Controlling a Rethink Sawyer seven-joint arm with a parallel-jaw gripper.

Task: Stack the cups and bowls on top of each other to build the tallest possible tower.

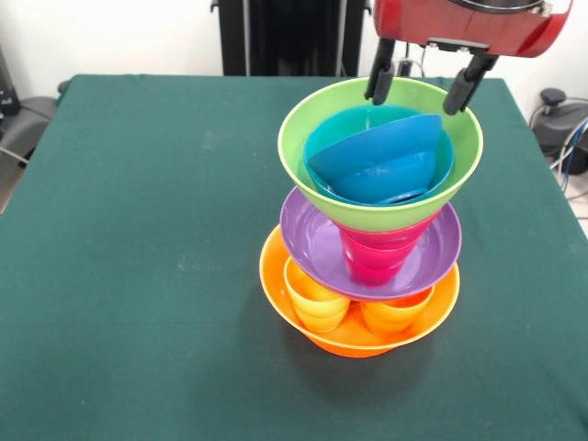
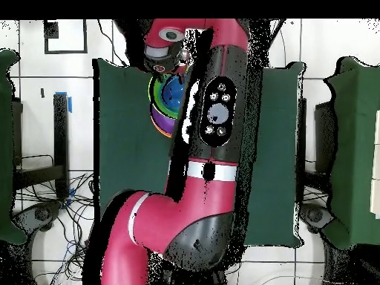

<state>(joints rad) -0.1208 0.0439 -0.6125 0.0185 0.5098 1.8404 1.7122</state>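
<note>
The tower stands right of the table's middle in the front view. Its base is the big orange bowl (image 1: 317, 335), holding a yellow cup (image 1: 315, 299) and an orange cup (image 1: 393, 315). On these rests the purple bowl (image 1: 312, 248), with a pink cup (image 1: 377, 257) standing in it. The lime green bowl (image 1: 308, 156) sits on that cup and holds a light blue bowl (image 1: 354, 124) and a tilted dark blue bowl (image 1: 381, 161). My gripper (image 1: 424, 83) hangs open just above the green bowl's far rim, holding nothing. In the overhead view the arm hides most of the tower (image 2: 165, 104).
The dark green table cloth (image 1: 138, 230) spreads wide to the left of the tower. The table's right edge (image 1: 542, 211) lies close to the stack. Cables and equipment sit on the floor beyond both side edges.
</note>
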